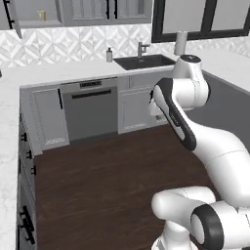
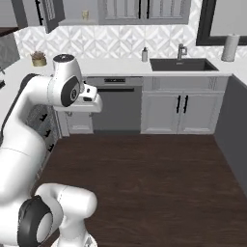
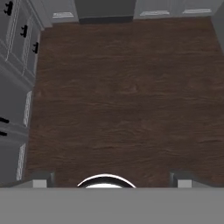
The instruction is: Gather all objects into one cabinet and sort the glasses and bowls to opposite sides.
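High on the wall, the grey cabinet stands with its panelled door swung open. A small beige mug sits on its shelf. The red cup, the orange cup and the dark brown bowl are out of view. My gripper points down at the wooden floor, far from the cabinet. It is open, its two dark fingertips wide apart with nothing between them. In the right base view the hand hangs at counter height in front of the dishwasher.
A potted succulent stands on the left counter. Along the back run a dishwasher, a dark sink, a soap bottle and a paper towel roll. Drawer fronts line the left side above the dark wood floor.
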